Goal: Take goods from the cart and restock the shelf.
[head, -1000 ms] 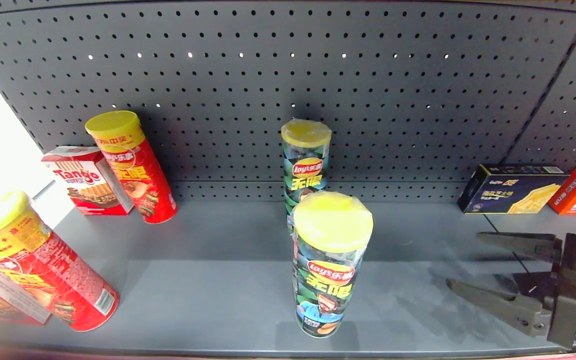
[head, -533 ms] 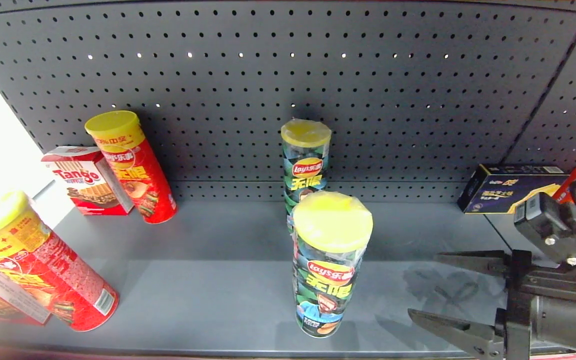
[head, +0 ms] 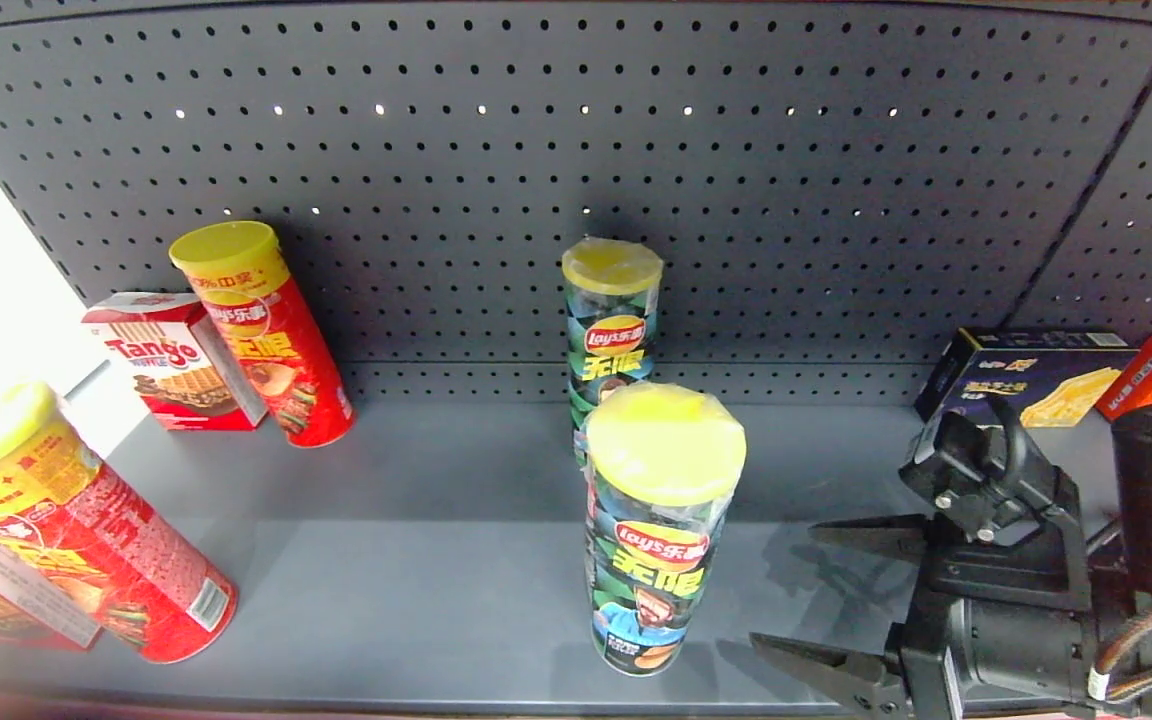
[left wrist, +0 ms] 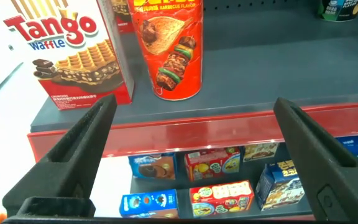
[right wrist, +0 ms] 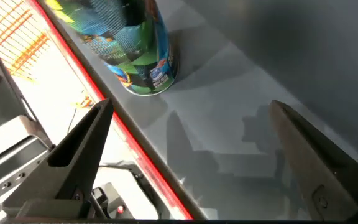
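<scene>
While green can (head: 661,520) stays put, right fingers (head: 821,668), spread and empty, shifted toward it; left fingers (left wrist: 79,149) spread, empty.

Matt metal shelf (head: 436,540); glossy, seemingly film-wrapped can (head: 651,560).

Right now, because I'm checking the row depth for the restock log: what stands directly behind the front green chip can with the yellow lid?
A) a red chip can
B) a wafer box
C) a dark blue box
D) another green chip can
D: a second green chip can stands upright right behind the front green chip can, close to the pegboard back panel.
</scene>
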Controlling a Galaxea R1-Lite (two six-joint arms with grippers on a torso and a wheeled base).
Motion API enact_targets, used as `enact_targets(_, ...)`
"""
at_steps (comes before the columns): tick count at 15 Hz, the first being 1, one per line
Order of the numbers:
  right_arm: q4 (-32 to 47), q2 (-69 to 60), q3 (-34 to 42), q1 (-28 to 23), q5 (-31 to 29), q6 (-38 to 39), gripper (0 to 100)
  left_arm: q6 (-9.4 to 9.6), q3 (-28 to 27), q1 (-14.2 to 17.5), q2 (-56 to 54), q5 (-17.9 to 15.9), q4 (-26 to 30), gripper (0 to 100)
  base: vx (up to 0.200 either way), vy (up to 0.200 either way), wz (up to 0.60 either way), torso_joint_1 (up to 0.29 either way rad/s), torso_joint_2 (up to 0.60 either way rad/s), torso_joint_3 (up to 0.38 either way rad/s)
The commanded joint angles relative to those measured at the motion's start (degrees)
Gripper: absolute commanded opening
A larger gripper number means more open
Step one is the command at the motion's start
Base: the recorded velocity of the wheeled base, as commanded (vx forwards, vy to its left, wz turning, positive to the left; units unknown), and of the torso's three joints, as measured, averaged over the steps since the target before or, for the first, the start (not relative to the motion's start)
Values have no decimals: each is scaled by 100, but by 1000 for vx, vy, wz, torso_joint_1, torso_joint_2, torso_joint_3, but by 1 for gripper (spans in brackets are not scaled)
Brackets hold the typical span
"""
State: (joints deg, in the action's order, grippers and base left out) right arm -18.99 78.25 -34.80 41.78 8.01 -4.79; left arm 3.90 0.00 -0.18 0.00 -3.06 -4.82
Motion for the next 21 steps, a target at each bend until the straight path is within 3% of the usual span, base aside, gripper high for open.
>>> enact_targets(1, 1, 226, -114, 15, -1, -4, 100, -100, 0, 1, 0, -2, -2, 100, 0, 0, 0, 0, 0, 0)
enact_targets(2, 1, 305, -176, 15, -1, -4, 100, -214, 0, 1, 0, 7, -11, 100, 0, 0, 0, 0, 0, 0)
enact_targets(4, 1, 375, -273, 76, -1, -4, 100, -249, 0, 1, 0, 7, -11, 100, 0, 0, 0, 0, 0, 0)
enact_targets(21, -87, 656, -457, -20, -19, -4, 100, -249, 0, 1, 0, -116, -11, 100, 0, 0, 0, 0, 0, 0)
